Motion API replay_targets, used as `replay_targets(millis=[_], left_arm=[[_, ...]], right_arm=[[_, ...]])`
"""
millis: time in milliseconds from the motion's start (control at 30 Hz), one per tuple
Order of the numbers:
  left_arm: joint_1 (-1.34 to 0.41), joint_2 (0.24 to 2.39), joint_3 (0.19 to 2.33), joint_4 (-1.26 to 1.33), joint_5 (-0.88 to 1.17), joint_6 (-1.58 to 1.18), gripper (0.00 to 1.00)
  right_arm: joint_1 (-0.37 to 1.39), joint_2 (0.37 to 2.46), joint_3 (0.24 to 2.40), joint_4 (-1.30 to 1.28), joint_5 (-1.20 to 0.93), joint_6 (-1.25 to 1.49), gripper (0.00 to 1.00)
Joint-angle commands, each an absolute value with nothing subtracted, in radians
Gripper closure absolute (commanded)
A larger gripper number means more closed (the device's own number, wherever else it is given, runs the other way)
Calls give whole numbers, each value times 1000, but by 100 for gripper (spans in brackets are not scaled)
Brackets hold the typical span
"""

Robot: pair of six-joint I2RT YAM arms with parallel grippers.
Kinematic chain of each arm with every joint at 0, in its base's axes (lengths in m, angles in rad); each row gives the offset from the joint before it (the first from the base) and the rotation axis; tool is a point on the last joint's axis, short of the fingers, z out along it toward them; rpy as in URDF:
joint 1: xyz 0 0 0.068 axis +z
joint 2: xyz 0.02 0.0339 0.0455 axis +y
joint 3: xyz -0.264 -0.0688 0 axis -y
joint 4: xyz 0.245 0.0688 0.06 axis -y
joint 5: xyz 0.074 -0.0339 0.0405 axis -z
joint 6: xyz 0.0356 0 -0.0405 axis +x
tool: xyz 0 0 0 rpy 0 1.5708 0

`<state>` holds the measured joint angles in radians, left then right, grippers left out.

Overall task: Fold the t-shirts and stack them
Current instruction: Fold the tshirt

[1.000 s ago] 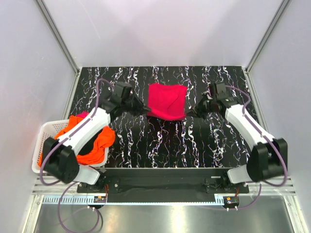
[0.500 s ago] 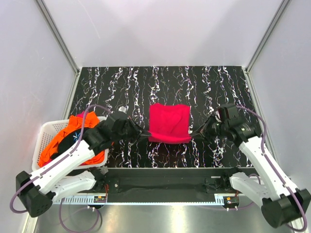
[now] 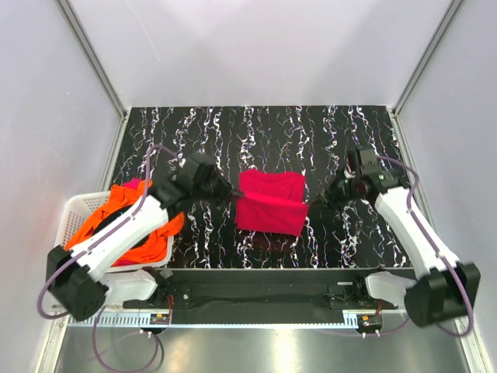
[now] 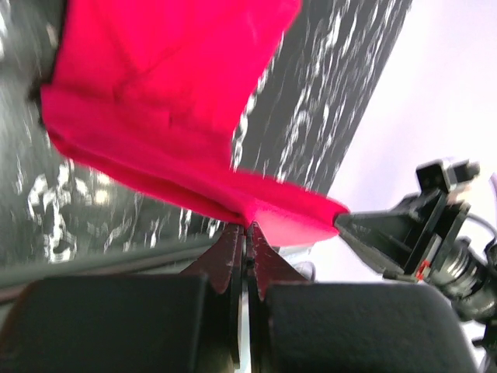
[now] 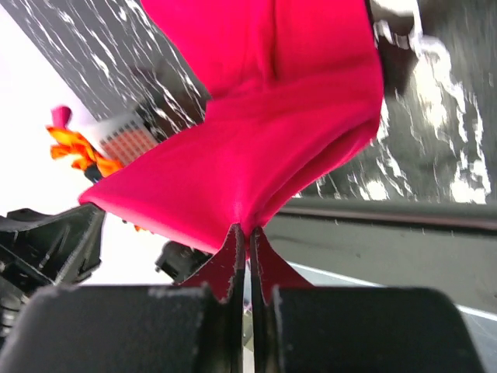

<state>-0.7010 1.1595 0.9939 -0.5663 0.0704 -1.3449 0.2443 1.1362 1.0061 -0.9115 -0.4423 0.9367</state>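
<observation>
A magenta-red t-shirt point(image 3: 269, 200) hangs folded between my two grippers over the middle of the black marbled table point(image 3: 264, 140). My left gripper point(image 3: 233, 194) is shut on its left edge; in the left wrist view the cloth point(image 4: 178, 101) runs out of the pinched jaws of that gripper point(image 4: 247, 227). My right gripper point(image 3: 311, 203) is shut on the right edge, with the cloth point(image 5: 264, 132) rising from its closed tips point(image 5: 248, 229). The near part of the shirt sags towards the table. More t-shirts, orange point(image 3: 116, 214) with a bit of pink, lie in the basket at left.
A white slatted basket point(image 3: 71, 214) stands at the table's left edge, under my left arm. White walls with metal posts close in the back and sides. A black rail point(image 3: 264, 287) runs along the near edge between the arm bases.
Both grippers have carried the magenta-red shirt from the back of the table towards the near side. In the last half second they lifted its held edge, so the shirt now hangs doubled.
</observation>
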Motion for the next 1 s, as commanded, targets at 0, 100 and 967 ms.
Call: replay_targets(millis=[0, 100, 967], left_arm=[[-579, 1259, 1100, -529, 101, -1235, 100], [-517, 1383, 1186, -517, 170, -1206, 100], [-330, 2260, 1936, -632, 358, -878, 78]], right_arm=[[181, 1244, 1107, -862, -482, 848, 100], [152, 1377, 1181, -841, -495, 805, 100], [-26, 2172, 1660, -733, -624, 652, 88]])
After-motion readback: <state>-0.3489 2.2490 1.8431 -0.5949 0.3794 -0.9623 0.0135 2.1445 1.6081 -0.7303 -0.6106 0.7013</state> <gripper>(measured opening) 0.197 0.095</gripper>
